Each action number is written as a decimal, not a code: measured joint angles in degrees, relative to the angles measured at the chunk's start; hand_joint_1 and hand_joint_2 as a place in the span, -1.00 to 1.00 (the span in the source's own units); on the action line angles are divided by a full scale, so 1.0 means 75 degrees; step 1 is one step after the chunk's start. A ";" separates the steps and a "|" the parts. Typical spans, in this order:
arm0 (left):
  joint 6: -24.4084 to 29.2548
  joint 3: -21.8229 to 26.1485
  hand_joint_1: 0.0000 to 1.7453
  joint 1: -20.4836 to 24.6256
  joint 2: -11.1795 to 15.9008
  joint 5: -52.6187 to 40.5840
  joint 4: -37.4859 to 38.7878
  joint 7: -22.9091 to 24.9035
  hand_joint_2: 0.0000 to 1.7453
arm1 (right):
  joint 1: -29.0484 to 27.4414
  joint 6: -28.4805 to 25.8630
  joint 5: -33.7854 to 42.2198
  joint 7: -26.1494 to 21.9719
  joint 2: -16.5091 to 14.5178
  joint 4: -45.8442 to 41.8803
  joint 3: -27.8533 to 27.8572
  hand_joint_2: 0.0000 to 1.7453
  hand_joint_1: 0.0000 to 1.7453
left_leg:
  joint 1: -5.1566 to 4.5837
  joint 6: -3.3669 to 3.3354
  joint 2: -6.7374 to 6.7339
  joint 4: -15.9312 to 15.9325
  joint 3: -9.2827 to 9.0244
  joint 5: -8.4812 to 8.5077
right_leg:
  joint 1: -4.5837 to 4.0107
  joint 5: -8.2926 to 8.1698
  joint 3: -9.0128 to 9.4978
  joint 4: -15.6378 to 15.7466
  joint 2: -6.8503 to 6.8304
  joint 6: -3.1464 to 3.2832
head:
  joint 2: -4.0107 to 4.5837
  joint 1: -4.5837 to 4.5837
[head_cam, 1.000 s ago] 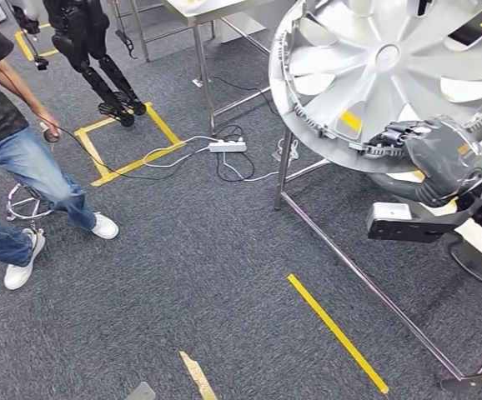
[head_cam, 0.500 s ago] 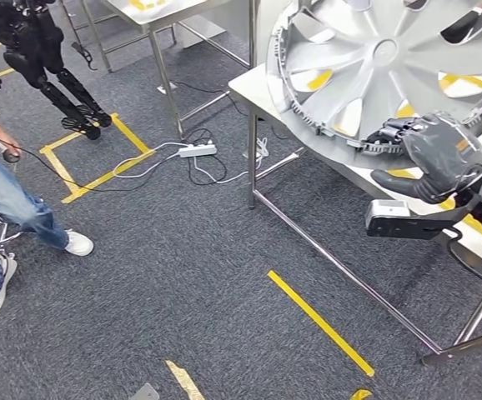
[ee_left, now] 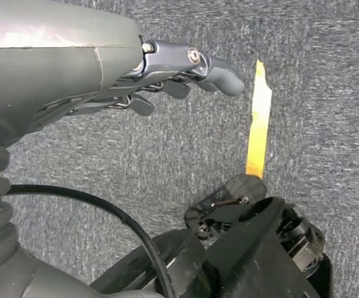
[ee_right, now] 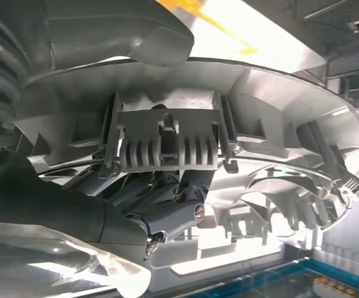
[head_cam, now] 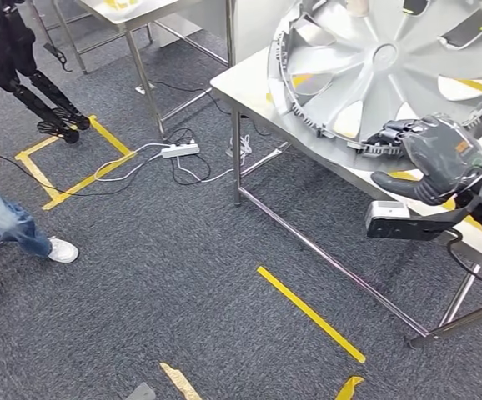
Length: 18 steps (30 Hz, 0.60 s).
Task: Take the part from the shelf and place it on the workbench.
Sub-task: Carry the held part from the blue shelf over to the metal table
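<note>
I am carrying the wheel cover (head_cam: 386,71) in my right hand (head_cam: 437,154), my fingers (head_cam: 393,137) hooked over its near rim while the thumb lies beneath; in the right wrist view the fingers (ee_right: 168,211) are pressing in behind the ribbed clips on the cover's upper side, so they are gripping it. The cover is hanging tilted, its broad face turned up and toward me, most of its disc over the near corner of the steel table (head_cam: 251,83), which lies straight ahead of the right hand. I judge that setting it down turns on this: the disc is extending from my fingers out toward the table, its far edge tilted up, so its near edge would reach the top first. My left hand (ee_left: 177,74) is hanging beside me over the carpet (head_cam: 182,267), fingers loosely apart and holding nothing, well away from the table, so the right arm is the nearer one.
</note>
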<state>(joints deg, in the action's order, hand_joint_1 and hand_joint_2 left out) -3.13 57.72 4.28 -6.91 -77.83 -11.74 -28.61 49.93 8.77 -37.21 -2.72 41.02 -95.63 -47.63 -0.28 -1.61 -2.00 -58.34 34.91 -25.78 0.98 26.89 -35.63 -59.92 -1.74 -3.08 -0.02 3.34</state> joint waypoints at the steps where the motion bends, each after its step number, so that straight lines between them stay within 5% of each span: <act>1: -0.0001 0.0000 -1.00 -0.0001 0.0001 0.0000 0.0000 0.0000 1.00 | 0.0002 0.0010 0.0004 0.0001 -0.0002 0.0003 -0.0001 1.00 1.00 | -0.0014 0.0039 -0.0025 -0.0019 0.0007 -0.0006 | -0.0019 -0.0017 0.0103 0.0178 -0.0031 0.0049 | 0.0000 -0.0004; 5: -0.0002 -0.0002 -1.00 0.0008 -0.0003 0.0000 0.0000 0.0000 1.00 | 0.0007 0.0024 0.0019 0.0001 -0.0007 0.0016 -0.0003 1.00 1.00 | 0.0002 0.0168 -0.0062 -0.0174 0.0058 -0.0125 | -0.0029 -0.0059 0.0100 0.0220 0.0134 0.0261 | 0.0000 -0.0020; 9: -0.0004 -0.0001 -1.00 -0.0005 -0.0010 -0.0001 0.0000 0.0000 1.00 | 0.0020 0.0027 0.0021 0.0012 -0.0015 0.0022 -0.0009 1.00 1.00 | 0.0023 0.0235 0.0157 -0.1849 0.0785 -0.0957 | -0.0033 -0.0076 0.0118 0.0232 0.0289 0.0365 | 0.0000 -0.0060; 11: -0.0004 -0.0001 -1.00 -0.0020 -0.0015 -0.0001 0.0000 0.0000 1.00 | 0.0017 0.0028 0.0021 0.0009 -0.0022 0.0025 -0.0019 1.00 1.00 | 0.0018 0.0198 0.0179 -0.2266 0.0998 -0.0962 | -0.0055 -0.0074 0.0122 0.0229 0.0410 0.0375 | 0.0000 -0.0060; 15: -0.0002 -0.0001 -1.00 -0.0019 0.0001 0.0000 0.0000 0.0000 1.00 | 0.0031 0.0031 0.0021 0.0005 -0.0029 0.0025 -0.0020 1.00 1.00 | -0.0002 0.0045 0.0496 -0.0554 0.0278 -0.0032 | -0.0066 -0.0070 0.0119 0.0216 0.0637 0.0354 | 0.0000 -0.0056; 18: 0.0000 -0.0001 -1.00 -0.0018 0.0009 0.0000 0.0000 0.0001 1.00 | 0.0042 0.0036 0.0021 0.0006 -0.0035 0.0025 -0.0021 1.00 1.00 | -0.0023 0.0012 0.0582 -0.0071 0.0087 0.0021 | -0.0030 -0.0097 0.0040 0.0220 0.0769 0.0254 | 0.0000 -0.0058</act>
<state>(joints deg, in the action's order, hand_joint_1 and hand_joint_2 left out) -3.13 57.72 4.15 -6.84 -77.83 -11.74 -28.61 50.24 9.04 -37.05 -2.67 40.76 -95.45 -47.79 -0.45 -1.52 2.36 -58.87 35.57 -25.62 0.75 26.15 -35.33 -58.27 4.03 -1.18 -0.02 2.91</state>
